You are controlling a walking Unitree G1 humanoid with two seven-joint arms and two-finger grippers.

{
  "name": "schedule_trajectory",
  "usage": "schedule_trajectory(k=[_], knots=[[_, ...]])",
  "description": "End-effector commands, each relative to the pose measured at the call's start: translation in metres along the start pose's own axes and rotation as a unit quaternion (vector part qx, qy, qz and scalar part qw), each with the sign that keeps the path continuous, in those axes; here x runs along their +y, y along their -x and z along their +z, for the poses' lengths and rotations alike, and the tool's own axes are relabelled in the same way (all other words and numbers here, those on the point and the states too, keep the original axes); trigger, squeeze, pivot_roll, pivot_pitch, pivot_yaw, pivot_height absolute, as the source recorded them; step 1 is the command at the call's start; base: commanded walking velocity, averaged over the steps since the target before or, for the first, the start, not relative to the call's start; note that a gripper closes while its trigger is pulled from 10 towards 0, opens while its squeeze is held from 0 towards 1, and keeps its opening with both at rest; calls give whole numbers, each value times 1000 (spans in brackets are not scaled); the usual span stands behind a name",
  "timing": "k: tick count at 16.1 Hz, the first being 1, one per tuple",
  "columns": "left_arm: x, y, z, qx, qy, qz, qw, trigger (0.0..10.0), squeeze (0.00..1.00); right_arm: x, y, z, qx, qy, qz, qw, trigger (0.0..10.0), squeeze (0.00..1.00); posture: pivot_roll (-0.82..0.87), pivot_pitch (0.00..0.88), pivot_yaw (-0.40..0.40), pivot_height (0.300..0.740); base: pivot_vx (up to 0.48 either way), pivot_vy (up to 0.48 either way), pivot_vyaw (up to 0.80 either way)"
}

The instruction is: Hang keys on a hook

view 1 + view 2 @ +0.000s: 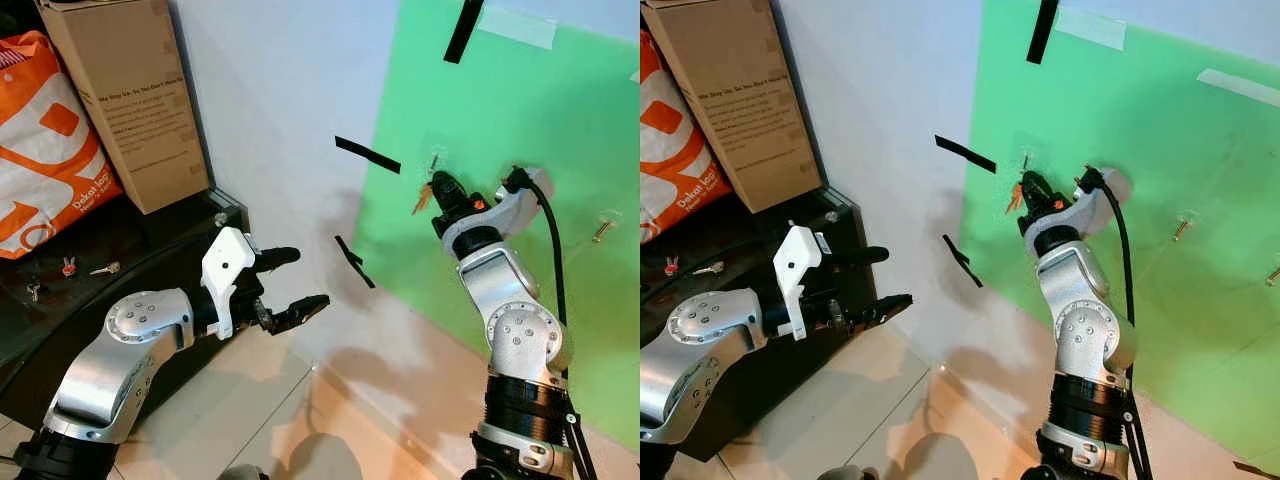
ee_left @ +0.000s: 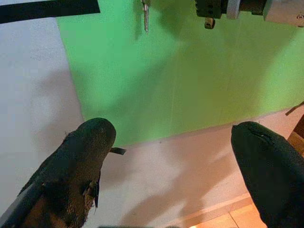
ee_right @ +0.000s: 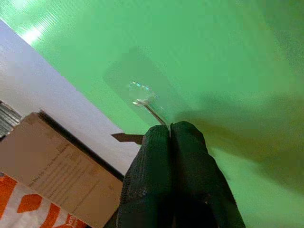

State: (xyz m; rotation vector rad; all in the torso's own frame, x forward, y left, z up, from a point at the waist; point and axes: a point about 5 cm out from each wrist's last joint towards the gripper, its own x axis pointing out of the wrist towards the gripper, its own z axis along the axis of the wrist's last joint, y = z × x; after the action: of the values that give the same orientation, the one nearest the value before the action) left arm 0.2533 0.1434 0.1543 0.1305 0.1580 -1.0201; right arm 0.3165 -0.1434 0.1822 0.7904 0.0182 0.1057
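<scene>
A clear hook (image 3: 140, 98) is stuck on the green board (image 1: 560, 130) on the wall. My right gripper (image 1: 439, 184) is raised right below that hook, shut on a key. The brass key (image 1: 422, 199) dangles beside the fingers. The same key (image 2: 145, 14) hangs against the board in the left wrist view. My left gripper (image 1: 292, 284) is held out low in front of the white wall, open and holding nothing.
A second hook (image 1: 603, 228) sits further right on the board. Loose keys (image 1: 68, 266) lie on the black shelf (image 1: 150, 240) at left, under a cardboard box (image 1: 125, 95) and an orange bag (image 1: 45, 150). Black tape strips (image 1: 367, 155) mark the wall.
</scene>
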Motion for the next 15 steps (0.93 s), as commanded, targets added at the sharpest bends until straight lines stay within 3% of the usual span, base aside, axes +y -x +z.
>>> schedule_trajectory(k=[1, 6, 15], knots=[[2, -1, 0, 8, -3, -2, 1000, 10000, 0, 7, -4, 6, -16, -10, 11, 1000, 10000, 0, 7, 0, -25, 740, 0, 0, 0], [2, 0, -1, 10, -3, -4, 1000, 10000, 0, 8, -8, 7, -26, -16, 4, 1000, 10000, 0, 8, 0, -24, 740, 0, 0, 0], [0, 0, -2, 12, -3, -9, 1000, 10000, 0, -16, -10, -4, -13, 24, -100, 995, 10000, 0, 8, 0, -23, 740, 0, 0, 0]])
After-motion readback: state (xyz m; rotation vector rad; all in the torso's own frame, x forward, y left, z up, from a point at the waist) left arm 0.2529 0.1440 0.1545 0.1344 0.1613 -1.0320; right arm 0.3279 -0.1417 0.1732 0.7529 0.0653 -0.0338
